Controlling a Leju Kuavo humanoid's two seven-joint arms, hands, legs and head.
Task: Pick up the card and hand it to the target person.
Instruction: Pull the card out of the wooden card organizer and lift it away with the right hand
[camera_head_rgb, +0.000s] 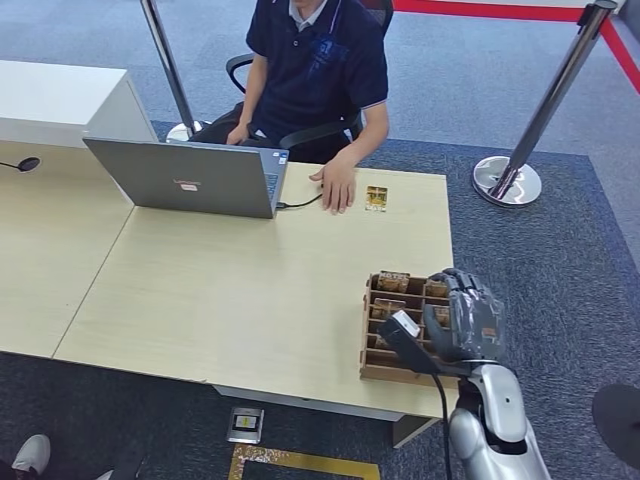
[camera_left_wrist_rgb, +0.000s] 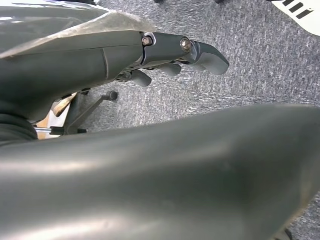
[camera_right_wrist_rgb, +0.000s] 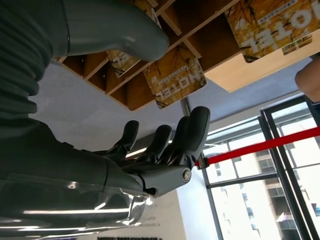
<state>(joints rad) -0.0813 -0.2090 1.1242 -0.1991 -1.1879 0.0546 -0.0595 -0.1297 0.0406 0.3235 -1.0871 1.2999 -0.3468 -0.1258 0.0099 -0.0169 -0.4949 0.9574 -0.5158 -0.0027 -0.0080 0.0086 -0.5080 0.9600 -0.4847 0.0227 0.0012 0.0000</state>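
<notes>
Three cameras: one high on the body, one at each wrist.

The head view looked forward and down from above the table (camera_head_rgb: 249, 290), far enough back to take in the card rack (camera_head_rgb: 371, 352) near its front right corner and the right hand (camera_head_rgb: 466, 318) over it. The right wrist view sat close behind the right hand (camera_right_wrist_rgb: 158, 150), turned over, sharing that card rack (camera_right_wrist_rgb: 181, 30) with the head view. The left wrist view looked down along the left hand (camera_left_wrist_rgb: 166, 55) at grey carpet (camera_left_wrist_rgb: 256, 65).
</notes>
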